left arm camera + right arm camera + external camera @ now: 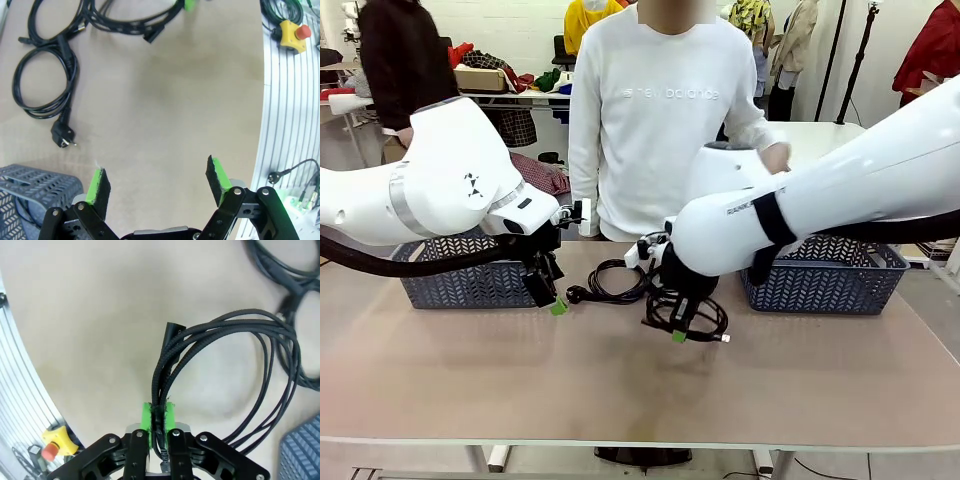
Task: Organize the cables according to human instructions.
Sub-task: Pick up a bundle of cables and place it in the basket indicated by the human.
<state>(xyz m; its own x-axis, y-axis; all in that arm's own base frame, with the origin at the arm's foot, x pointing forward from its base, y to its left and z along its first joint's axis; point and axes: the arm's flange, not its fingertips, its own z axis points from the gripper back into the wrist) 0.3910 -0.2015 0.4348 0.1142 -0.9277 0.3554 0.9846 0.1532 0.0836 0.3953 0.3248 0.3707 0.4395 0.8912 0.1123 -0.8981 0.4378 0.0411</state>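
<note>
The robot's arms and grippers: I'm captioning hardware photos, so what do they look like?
The left arm and right arm have glossy white rounded shells. A thick black hose runs under the left one; a black strap and small grey lettering mark the right. The left gripper and right gripper are black linkages with silver screws and bright green finger pads.

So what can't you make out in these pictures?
Front view: insides of the left basket and right basket, hidden by their own walls.
Right wrist view: near loops of the held coil, behind the shut right gripper.
Left wrist view: upper cables, cut off by the top edge.
</note>
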